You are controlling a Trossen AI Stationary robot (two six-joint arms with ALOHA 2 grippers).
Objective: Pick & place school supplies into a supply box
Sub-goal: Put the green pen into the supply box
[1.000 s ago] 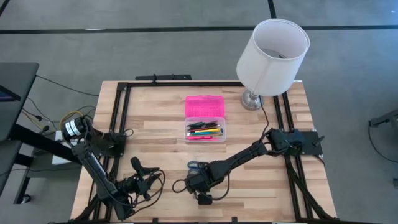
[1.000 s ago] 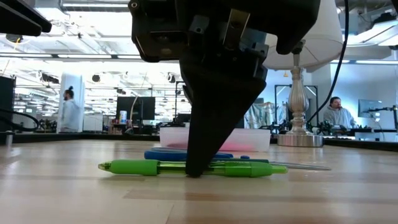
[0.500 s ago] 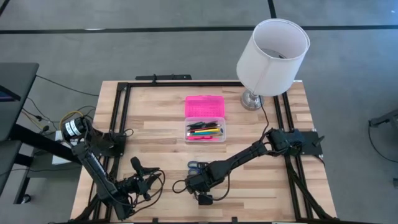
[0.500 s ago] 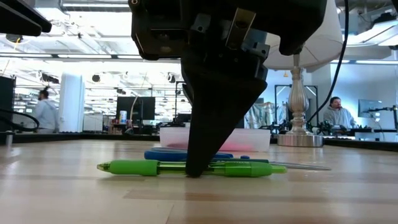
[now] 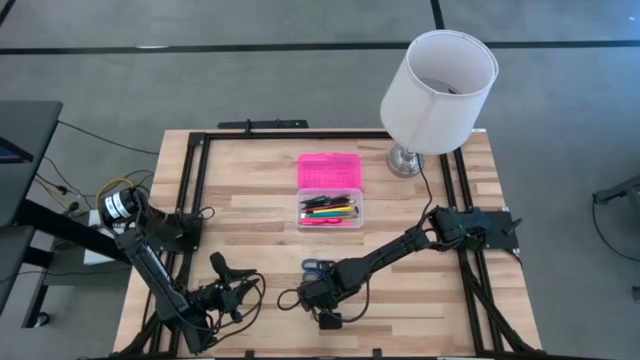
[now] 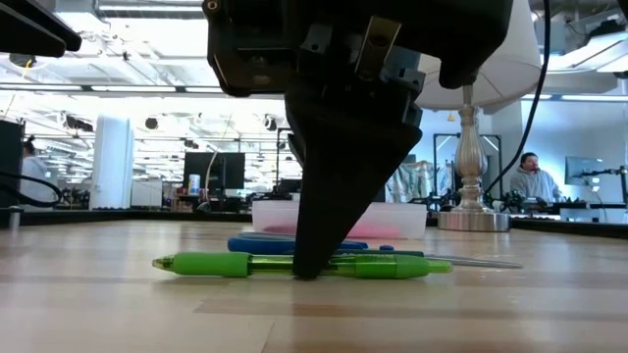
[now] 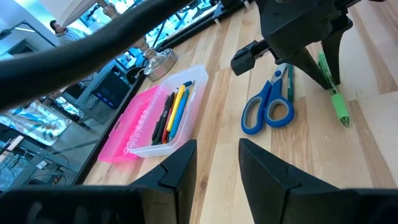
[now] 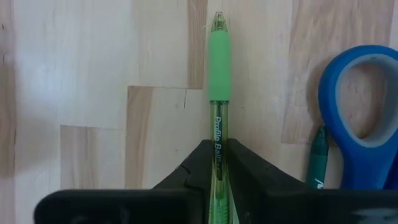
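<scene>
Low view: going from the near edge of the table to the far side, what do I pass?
Green pen with the right end effector closed around it → blue scissors → pink-lidded supply box → lamp base.

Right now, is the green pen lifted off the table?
No. In the low view the green pen lies flat on the table, with the right gripper down around its middle.

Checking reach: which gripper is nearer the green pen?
Right. The right gripper is down on the green pen, fingers either side of it. The left gripper waits off to the pen's side.
</scene>
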